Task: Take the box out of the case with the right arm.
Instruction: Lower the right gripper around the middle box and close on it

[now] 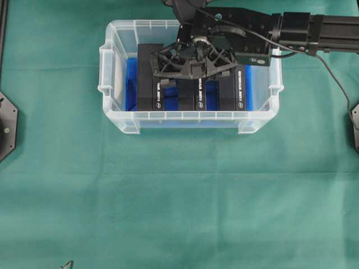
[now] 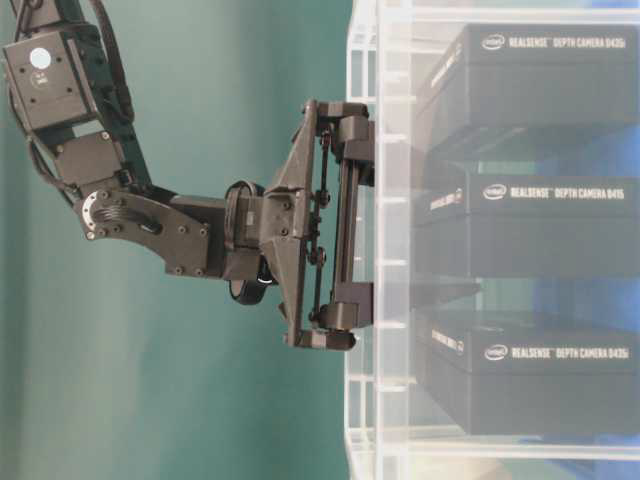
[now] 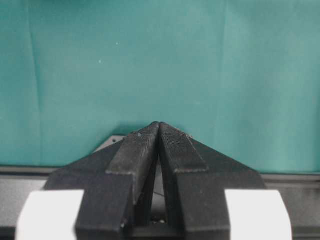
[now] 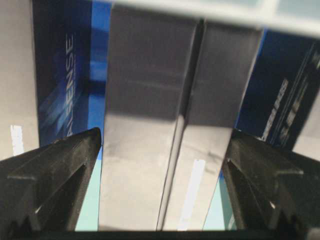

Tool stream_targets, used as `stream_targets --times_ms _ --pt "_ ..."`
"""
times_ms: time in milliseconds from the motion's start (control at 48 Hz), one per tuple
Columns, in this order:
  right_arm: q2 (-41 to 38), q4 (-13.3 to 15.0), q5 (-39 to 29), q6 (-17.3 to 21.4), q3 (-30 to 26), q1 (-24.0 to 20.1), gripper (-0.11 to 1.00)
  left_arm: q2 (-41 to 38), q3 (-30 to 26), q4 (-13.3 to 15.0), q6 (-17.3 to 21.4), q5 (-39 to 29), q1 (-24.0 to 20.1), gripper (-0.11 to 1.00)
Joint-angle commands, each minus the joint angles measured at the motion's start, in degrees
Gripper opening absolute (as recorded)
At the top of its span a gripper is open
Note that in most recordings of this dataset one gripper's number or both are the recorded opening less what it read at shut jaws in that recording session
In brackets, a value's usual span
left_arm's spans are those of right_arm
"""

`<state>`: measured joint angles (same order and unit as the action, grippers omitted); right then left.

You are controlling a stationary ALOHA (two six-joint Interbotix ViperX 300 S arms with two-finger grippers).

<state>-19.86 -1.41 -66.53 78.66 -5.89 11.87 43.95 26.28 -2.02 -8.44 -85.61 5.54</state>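
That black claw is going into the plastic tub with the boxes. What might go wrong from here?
The right gripper hangs open around the middle box, with little room on either side. Two risks, as I judge it:
1. The fingers could catch a neighbouring box, since the three stand close together.
2. The clear case looks light; lifting a snug box might drag or tip it.

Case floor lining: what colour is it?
Blue, showing between the black boxes in the case; clearest in the overhead exterior view.
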Motion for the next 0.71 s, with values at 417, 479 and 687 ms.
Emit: stream_targets --times_ms 417,479,687 --pt "1.0 1.8 -0.8 2.3 -0.7 -1.1 0.66 -0.2 -1.2 -0.2 0.0 0.1 0.1 0.0" --pt "1.0 2.2 -0.8 2.5 -0.7 -1.1 0.66 -0.2 -1.3 -0.2 0.0 0.1 0.1 0.0" --pt "1.6 2.3 -1.6 2.5 -1.7 -1.4 0.66 -0.2 -1.3 -0.2 0.0 0.1 0.1 0.0"
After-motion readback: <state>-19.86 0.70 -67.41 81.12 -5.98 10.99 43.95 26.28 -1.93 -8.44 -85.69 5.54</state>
